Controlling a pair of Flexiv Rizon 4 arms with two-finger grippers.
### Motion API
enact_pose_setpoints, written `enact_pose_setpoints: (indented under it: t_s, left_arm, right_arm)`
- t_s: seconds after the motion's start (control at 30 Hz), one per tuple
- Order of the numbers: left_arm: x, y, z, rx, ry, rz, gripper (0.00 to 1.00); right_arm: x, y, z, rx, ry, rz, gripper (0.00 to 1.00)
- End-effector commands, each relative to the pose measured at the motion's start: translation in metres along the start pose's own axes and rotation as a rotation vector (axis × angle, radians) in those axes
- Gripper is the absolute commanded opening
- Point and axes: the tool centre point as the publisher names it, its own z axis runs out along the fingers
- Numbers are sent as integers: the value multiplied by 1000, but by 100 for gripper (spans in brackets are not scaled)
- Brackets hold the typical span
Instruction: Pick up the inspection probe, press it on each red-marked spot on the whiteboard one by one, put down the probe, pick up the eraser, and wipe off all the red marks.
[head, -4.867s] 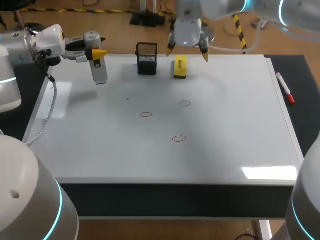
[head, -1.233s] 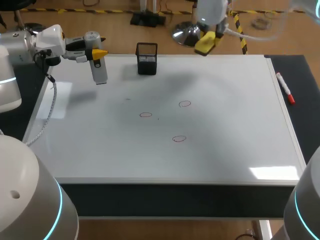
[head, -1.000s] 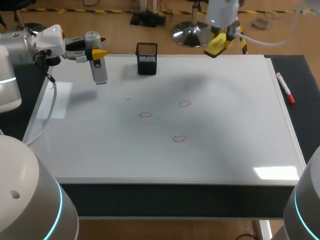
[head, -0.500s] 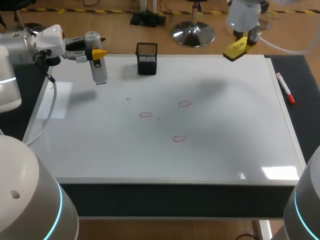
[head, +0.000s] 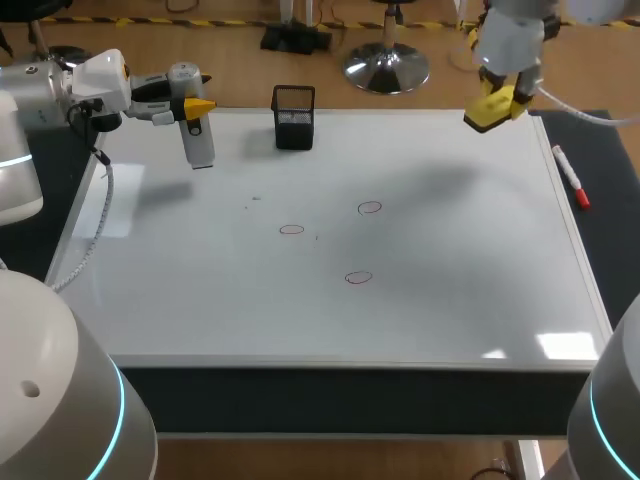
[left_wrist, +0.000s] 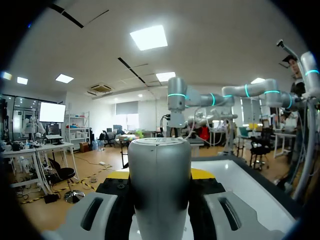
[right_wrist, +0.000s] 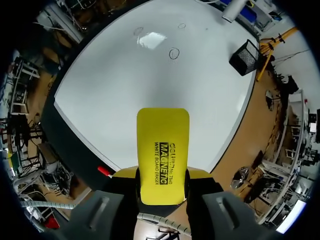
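- inspection probe (head: 200, 145): a silver-grey cylinder, hanging upright over the far-left corner of the whiteboard (head: 450, 300), clamped in the left gripper (head: 196, 106).
- eraser (head: 490, 112): a yellow block, tilted, aloft over the far-right edge, clamped in the right gripper (head: 497, 98).
- red marks (head: 291, 230): three small ovals mid-board, unwiped.

Robotics lab, test bench. Evidence: my left arm (head: 40, 95) at 9 o'clock and my right arm (head: 510, 30) at 1 o'clock flank a flat whiteboard (head: 450, 300). Red test circles (head: 291, 230) sit near centre, and a marker (head: 571, 176) at 3 o'clock.
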Motion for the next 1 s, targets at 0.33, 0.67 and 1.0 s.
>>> enact_pose_setpoints:
  t_s: [0.33,0.67,1.0]
  left_arm:
    - [1,0,1,3,-5,3,0]
    - [1,0,1,3,-5,3,0]
    - [1,0,1,3,-5,3,0]
  right_arm:
    - [7,-6,18,-19,6,19,0]
    - [7,-5,16,-48,-13,31,0]
    - [7,-5,16,-48,-13,31,0]
